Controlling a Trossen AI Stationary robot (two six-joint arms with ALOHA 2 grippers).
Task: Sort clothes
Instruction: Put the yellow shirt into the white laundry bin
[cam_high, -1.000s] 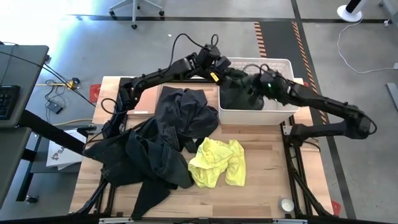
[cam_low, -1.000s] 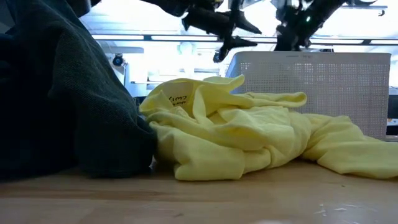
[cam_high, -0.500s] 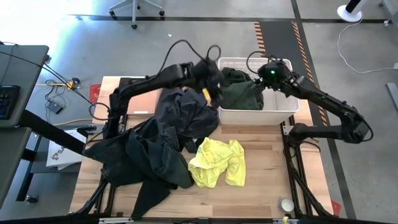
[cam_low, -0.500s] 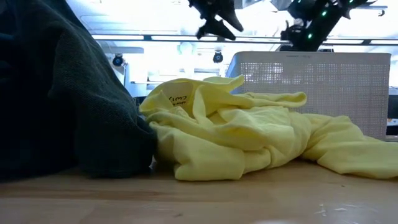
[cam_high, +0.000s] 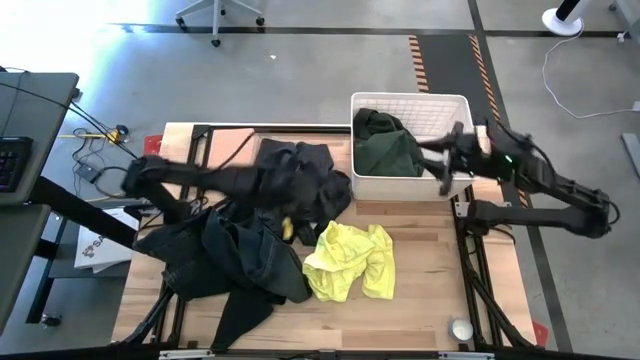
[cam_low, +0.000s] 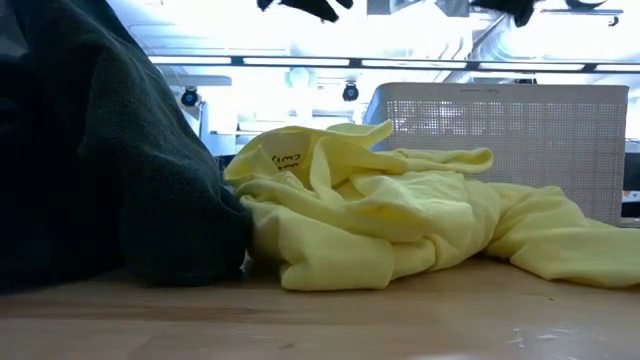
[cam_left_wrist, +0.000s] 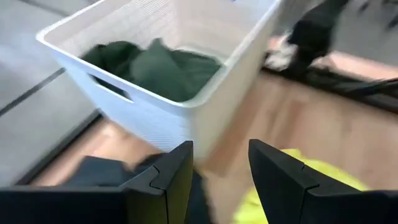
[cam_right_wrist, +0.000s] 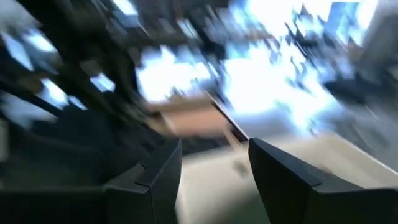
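The dark clothes pile is sprawling across the table's left half, its long axis running from the far middle toward the near left corner, with the yellow shirt lying just beside it. The left gripper is hanging over the pile's middle, jaws apart and empty, clearly the nearer arm. The right gripper is hovering over the white basket, also parted and empty, above the green garment inside.
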